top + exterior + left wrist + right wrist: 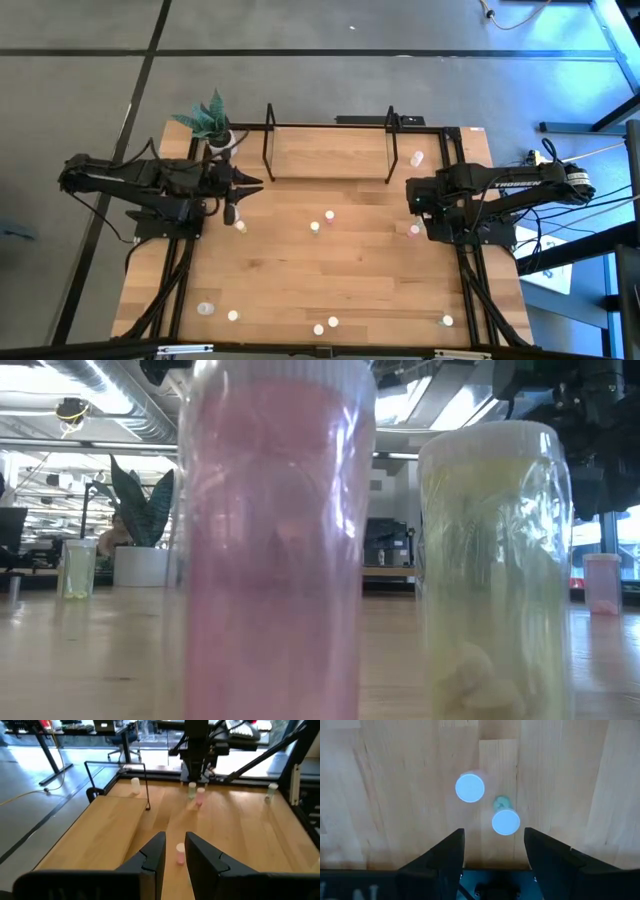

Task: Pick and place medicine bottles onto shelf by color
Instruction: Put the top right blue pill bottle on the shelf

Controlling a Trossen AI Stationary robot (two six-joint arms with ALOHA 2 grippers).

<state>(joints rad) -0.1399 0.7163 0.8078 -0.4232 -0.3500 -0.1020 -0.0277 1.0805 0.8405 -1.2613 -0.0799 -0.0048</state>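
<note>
Right against the low camera stand a pink bottle [275, 540] and a yellowish bottle [495, 570], both upright with their long axes vertical, filling most of that view. Farther back a greenish bottle [79, 567] stands near the white plant pot [140, 565], and another pink one [602, 582] sits off to the other side.

My right gripper [494, 845] points straight down with its fingers about half open and nothing between them. Two upright bottles lie just ahead of them, seen cap-on: a pink-sided bottle [470, 787] and a green-sided bottle [506, 820], close beside each other but, I think, not touching.

My left gripper [174, 857] reaches level across the table, fingers parted a little and empty. A small pink bottle [180, 854] stands upright beyond the gap.

The shelf [328, 150] sits at the far edge of the table [300, 270], its board bare, with a pale bottle [417, 158] just outside its right frame. More bottles are scattered along the near edge, leaving a broad open stretch in the middle.
</note>
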